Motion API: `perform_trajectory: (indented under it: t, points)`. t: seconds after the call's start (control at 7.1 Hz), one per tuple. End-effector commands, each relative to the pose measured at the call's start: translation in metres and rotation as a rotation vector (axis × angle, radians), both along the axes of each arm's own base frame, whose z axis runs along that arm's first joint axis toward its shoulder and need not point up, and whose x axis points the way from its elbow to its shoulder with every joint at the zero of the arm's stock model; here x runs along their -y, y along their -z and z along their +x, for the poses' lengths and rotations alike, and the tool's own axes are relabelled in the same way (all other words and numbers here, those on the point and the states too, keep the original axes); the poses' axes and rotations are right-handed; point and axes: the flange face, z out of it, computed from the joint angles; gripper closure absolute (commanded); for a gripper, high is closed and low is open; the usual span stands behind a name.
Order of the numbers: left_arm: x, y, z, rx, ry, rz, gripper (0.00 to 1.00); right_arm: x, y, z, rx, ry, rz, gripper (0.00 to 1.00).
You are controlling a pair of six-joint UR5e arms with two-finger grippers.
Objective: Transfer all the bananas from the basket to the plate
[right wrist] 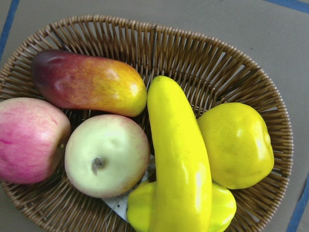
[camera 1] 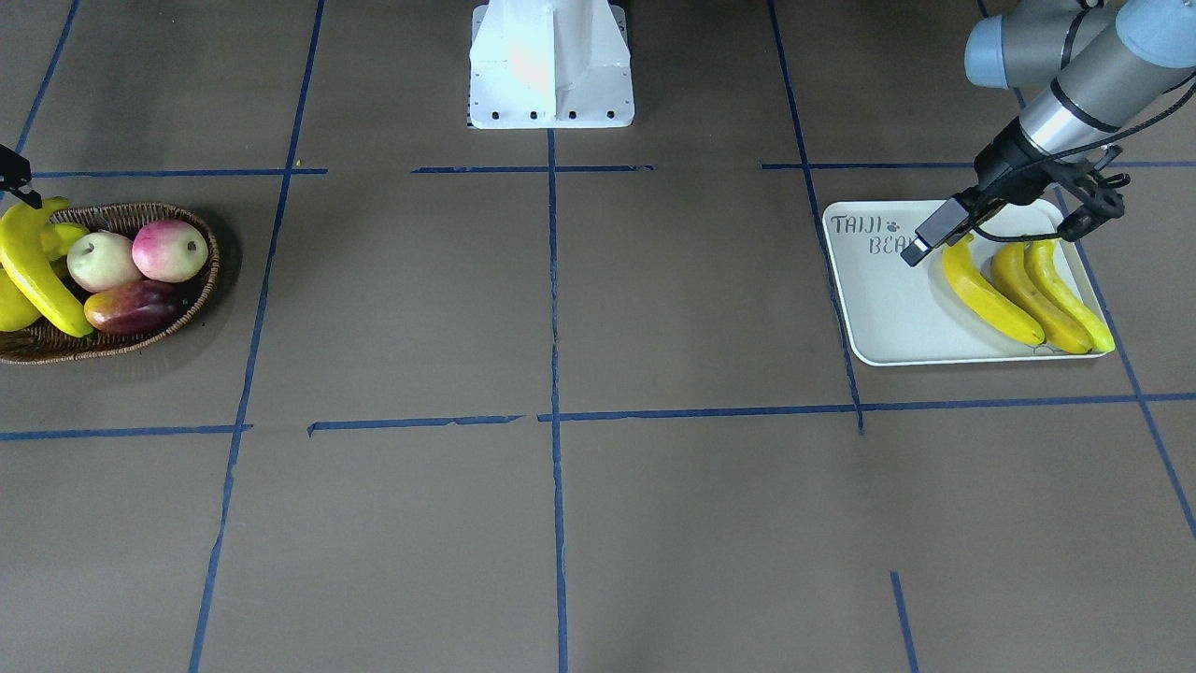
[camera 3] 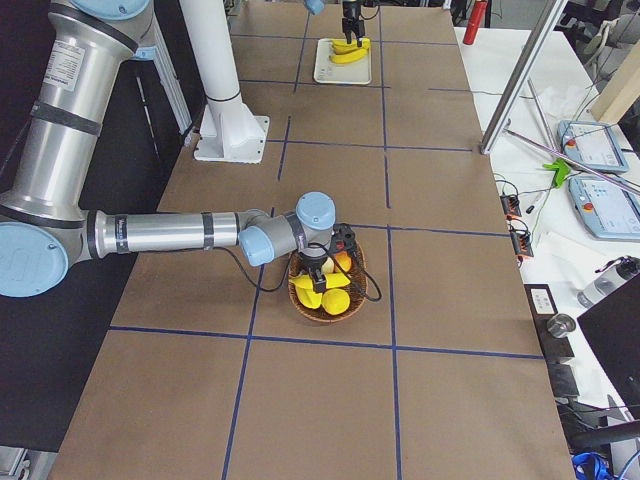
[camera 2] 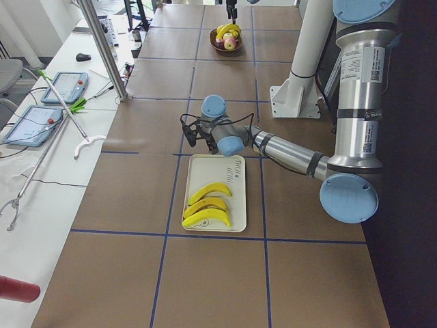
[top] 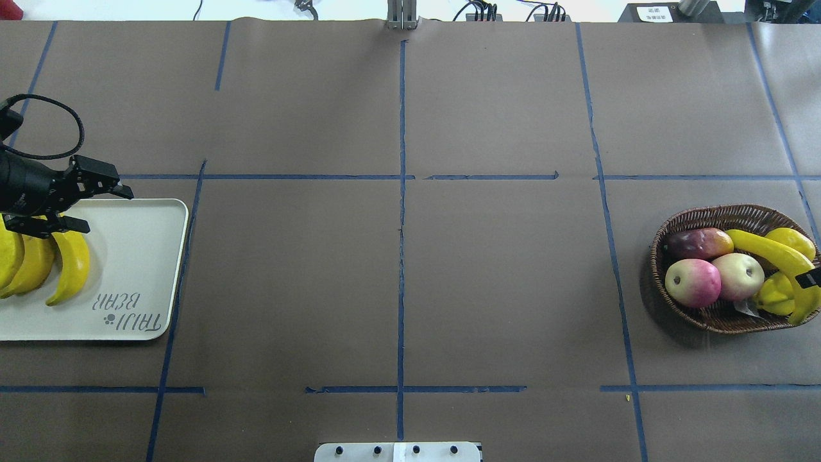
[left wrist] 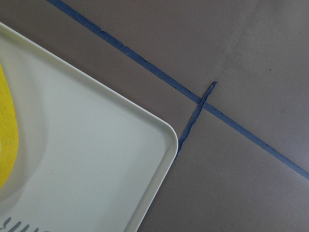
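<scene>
Three yellow bananas (top: 70,269) lie side by side on the cream plate (top: 141,256), also seen in the front view (camera 1: 986,294). My left gripper (top: 102,208) hangs open and empty over the plate's far edge, just beyond the banana tips; the left wrist view shows the plate's corner (left wrist: 96,159). A fourth banana (top: 766,250) lies across the other fruit in the wicker basket (top: 705,215), large in the right wrist view (right wrist: 178,159). My right gripper (top: 809,279) is at that banana's end, mostly cut off by the frame edge, but its jaws are open.
The basket also holds a pink apple (top: 691,282), a pale apple (top: 737,276), a red-yellow mango (top: 699,242) and plump yellow fruits (top: 792,240). The robot's white base (camera 1: 551,65) stands mid-table. Brown paper with blue tape lines lies between basket and plate.
</scene>
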Motion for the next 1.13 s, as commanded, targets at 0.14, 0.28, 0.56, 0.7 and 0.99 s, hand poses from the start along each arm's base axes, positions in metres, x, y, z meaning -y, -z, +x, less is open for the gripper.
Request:
perform_trajectory:
  t: [0.14,0.28,0.56,0.7,0.99]
  points:
    - [-0.001,0.000,0.000,0.000,0.000,0.001,0.00,-0.005,-0.035,0.001,0.058,-0.108,-0.024,0.02]
    - [-0.001,0.002,-0.001,-0.002,0.000,0.003,0.00,-0.005,-0.032,0.001,0.080,-0.133,-0.025,0.04]
    - [-0.002,0.004,-0.001,-0.005,0.002,0.004,0.00,-0.007,-0.030,-0.010,0.085,-0.133,-0.053,0.16]
    - [-0.003,0.006,-0.002,-0.009,0.001,0.007,0.00,-0.008,-0.031,-0.013,0.084,-0.124,-0.054,0.18]
    - [-0.006,0.012,-0.004,-0.016,0.002,0.015,0.00,-0.010,-0.029,-0.018,0.088,-0.115,-0.057,0.23]
